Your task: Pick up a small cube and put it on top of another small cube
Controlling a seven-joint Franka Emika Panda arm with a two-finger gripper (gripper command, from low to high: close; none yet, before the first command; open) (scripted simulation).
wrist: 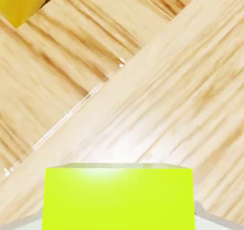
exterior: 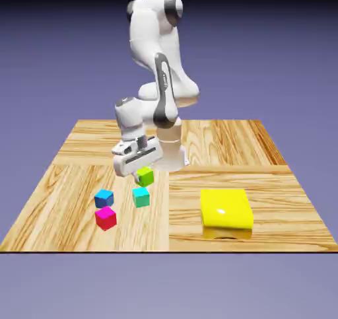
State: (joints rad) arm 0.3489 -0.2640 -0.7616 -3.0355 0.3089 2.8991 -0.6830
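The small lime-green cube (exterior: pixel 145 176) hangs above the table with my gripper (exterior: pixel 144 173) shut on it. In the hand view this cube (wrist: pixel 118 198) fills the bottom middle and hides most of the fingers; only pale slivers show at its lower corners. The small teal cube (exterior: pixel 140 197) rests on the wood just below and slightly toward the camera from the held cube, with a small gap between them. It does not show in the hand view.
A blue cube (exterior: pixel 104 198) and a magenta cube (exterior: pixel 105 217) sit to the exterior view's left of the teal one. A big flat yellow block (exterior: pixel 226 209) lies to the right; its corner (wrist: pixel 21 3) shows in the hand view's top left.
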